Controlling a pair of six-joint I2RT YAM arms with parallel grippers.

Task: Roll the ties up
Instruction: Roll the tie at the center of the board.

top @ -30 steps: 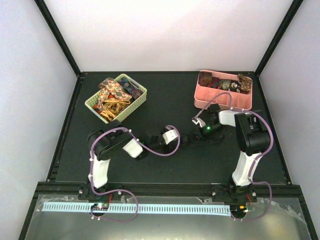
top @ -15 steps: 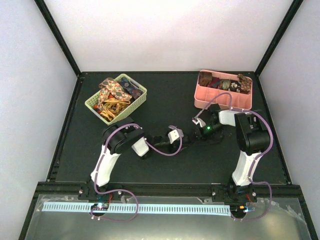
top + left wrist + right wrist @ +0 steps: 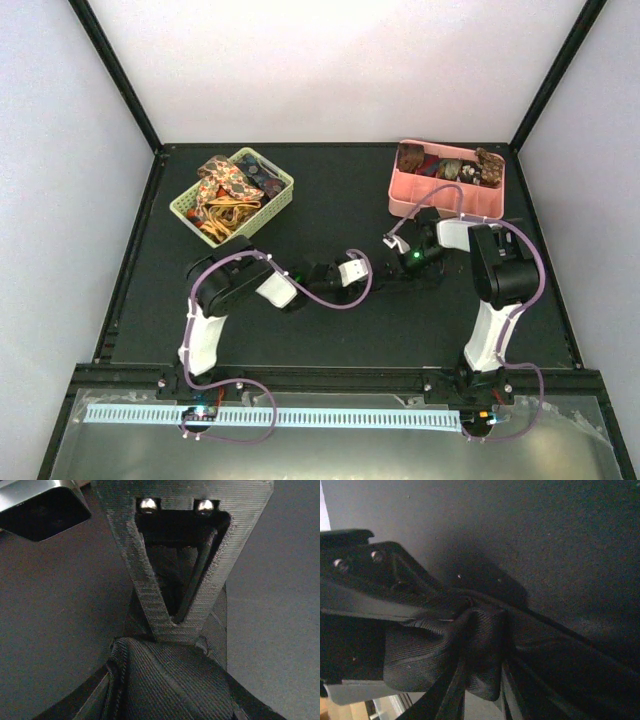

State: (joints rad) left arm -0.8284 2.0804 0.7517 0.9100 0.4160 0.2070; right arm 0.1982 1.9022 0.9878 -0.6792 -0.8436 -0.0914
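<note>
— Black woven tie [image 3: 440, 650] lies mid-frame overhead, bunched between left gripper [image 3: 374, 279] and right gripper [image 3: 397, 272]. Gripped?
— Can't tell for either. If one lets go early, the fold likely slumps loose onto the mat [image 3: 330, 215].

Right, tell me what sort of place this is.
Probably a robot test cell: white panels in a black frame enclose a black table, two arms are bolted at its near edge, and a green basket and pink tray hold ties.

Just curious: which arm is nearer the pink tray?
Right. The right arm sits just in front of the pink tray; the left arm lies well to its left.
</note>
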